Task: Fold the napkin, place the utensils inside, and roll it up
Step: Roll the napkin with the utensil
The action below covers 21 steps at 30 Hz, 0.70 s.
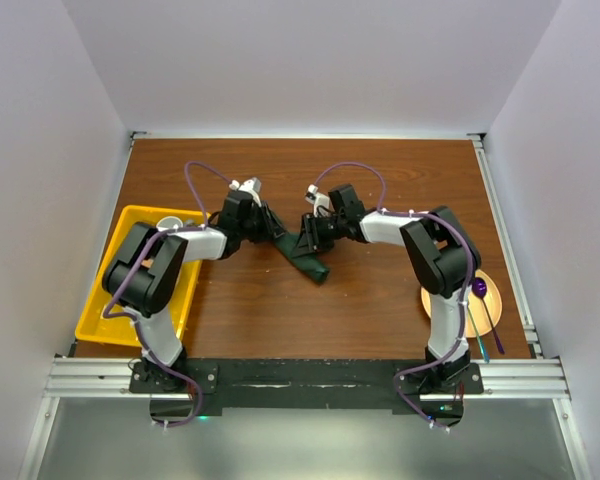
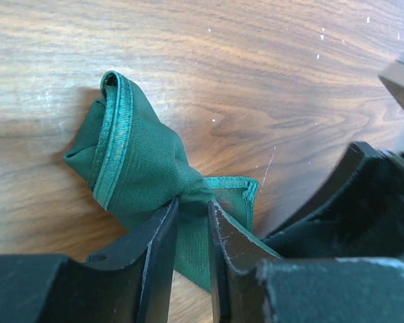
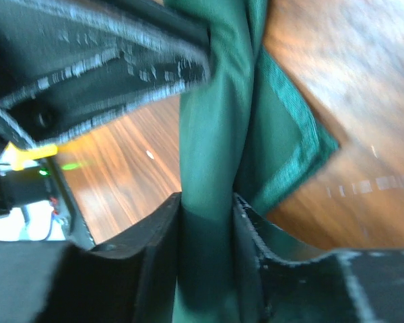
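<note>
The green napkin (image 1: 308, 250) lies bunched into a narrow twisted roll at the middle of the table, between the two arms. My left gripper (image 1: 269, 226) is shut on its left part. In the left wrist view the cloth (image 2: 131, 158) is pinched between the fingertips of the gripper (image 2: 192, 210), with a folded hemmed end sticking out beyond. My right gripper (image 1: 313, 234) grips the roll from the right. In the right wrist view the napkin (image 3: 212, 134) fills the gap between that gripper's (image 3: 207, 210) fingers. Thin dark utensils (image 1: 492, 322) lie across the orange plate (image 1: 491, 281).
A yellow tray (image 1: 120, 290) holding a white bowl (image 1: 168, 220) stands at the left, under the left arm. The orange plate sits by the right arm's base. The left arm's black gripper (image 3: 101, 60) hangs close in front of the right wrist camera.
</note>
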{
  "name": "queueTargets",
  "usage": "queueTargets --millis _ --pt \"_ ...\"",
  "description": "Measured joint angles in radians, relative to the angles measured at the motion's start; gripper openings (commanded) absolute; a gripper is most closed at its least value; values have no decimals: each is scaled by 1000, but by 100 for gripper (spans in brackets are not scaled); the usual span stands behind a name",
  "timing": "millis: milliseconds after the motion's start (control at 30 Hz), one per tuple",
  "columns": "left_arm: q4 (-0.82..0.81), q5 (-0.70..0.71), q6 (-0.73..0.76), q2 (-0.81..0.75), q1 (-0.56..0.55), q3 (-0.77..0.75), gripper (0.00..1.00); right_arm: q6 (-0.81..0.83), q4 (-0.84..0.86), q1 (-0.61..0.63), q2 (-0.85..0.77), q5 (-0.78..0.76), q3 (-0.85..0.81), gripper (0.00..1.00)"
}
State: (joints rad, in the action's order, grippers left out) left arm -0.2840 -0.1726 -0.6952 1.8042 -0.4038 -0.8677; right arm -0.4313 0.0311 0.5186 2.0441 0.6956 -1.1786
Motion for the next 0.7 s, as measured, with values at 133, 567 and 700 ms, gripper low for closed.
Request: queueTargets --millis 133,567,700 --pt "8 -6 0 14 0 -21 29 60 -92 0 -39 -43 0 45" --pt "109 -10 9 8 9 -76 32 166 -294 0 -208 -243 114 36" --pt "144 -16 9 -18 12 -85 34 164 -278 -2 -210 -248 126 32"
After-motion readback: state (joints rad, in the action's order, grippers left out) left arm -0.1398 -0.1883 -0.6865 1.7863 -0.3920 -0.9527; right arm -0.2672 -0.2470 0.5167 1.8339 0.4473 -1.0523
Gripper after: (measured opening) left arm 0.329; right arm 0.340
